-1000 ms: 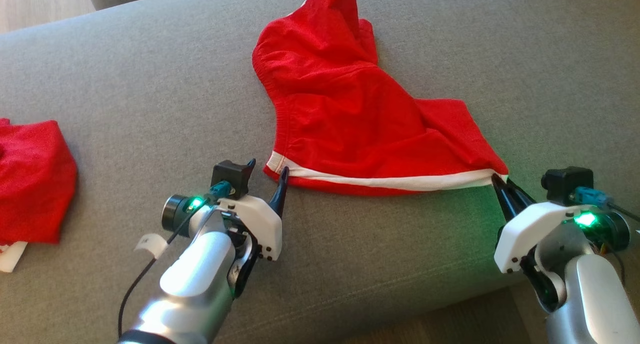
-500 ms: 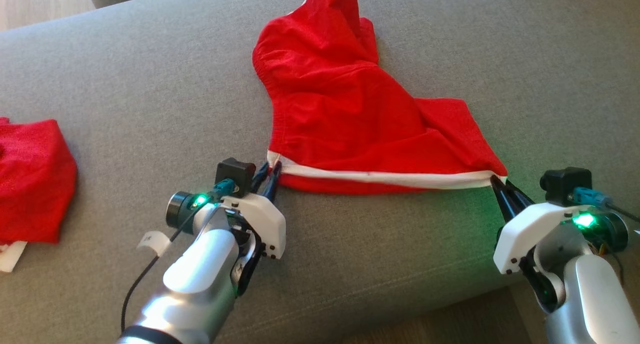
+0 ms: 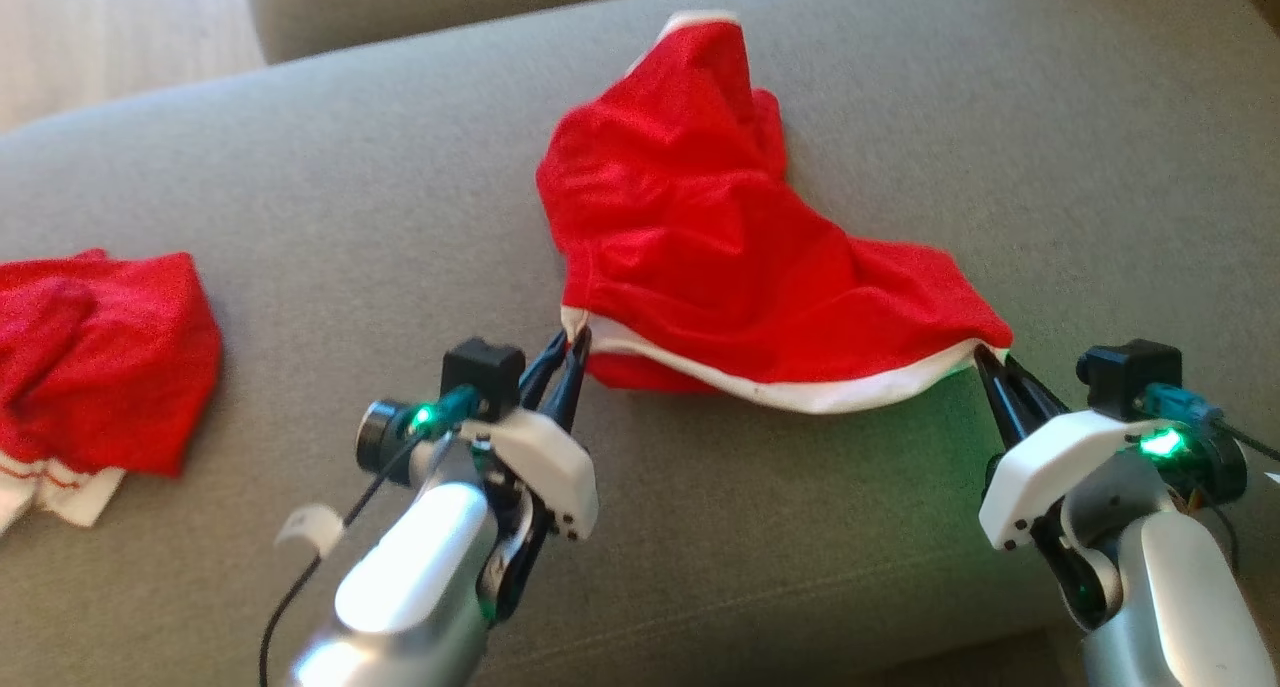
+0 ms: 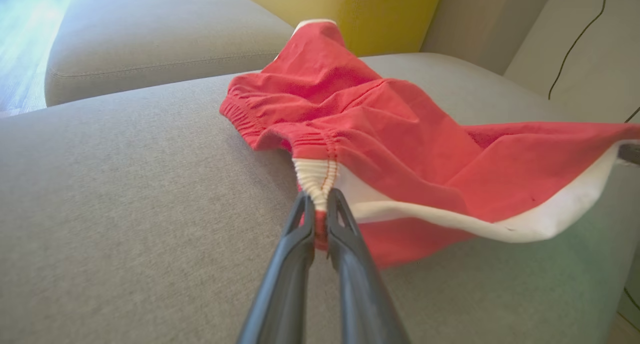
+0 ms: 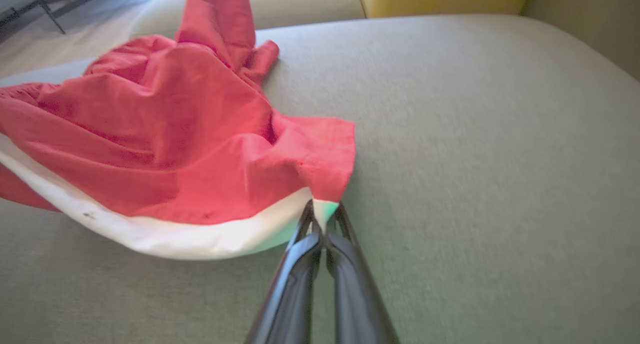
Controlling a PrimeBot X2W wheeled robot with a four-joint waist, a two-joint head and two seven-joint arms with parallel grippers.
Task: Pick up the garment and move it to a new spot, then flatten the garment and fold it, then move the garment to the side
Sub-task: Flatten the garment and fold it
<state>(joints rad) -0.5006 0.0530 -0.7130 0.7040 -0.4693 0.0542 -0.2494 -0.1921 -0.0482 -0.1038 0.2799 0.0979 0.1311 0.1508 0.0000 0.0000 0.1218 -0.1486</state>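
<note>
The change is at the left gripper (image 3: 572, 350). A second ago its two dark fingers stood apart beside the near left corner of the red shorts (image 3: 700, 257). Now they are pinched together on that corner. In the left wrist view the gathered white-and-red edge is squeezed between the tips at the centre of the frame.

The right gripper (image 3: 985, 359), at the lower right of the head view, stays clamped on the opposite corner, as it was before. In its own wrist view the end of the white band (image 3: 820, 395) is caught between its tips.

The head camera has also shifted. The whole scene sits lower and further right in the frame, and more of the second red garment (image 3: 100, 357) shows at the left edge. That is no move of the things themselves.

The shorts lie in the upper middle of the head view on the grey sofa cushion (image 3: 300, 217). They are crumpled, with one peak of cloth standing up toward the top. The white band no longer lies straight. It sags in a curve between the two grippers, and the near edge looks slightly raised off the cushion.

For the task, this likely means both near corners are secured. The shorts appear ready to be lifted and carried to a new spot. Flattening and folding are not yet done.
</note>
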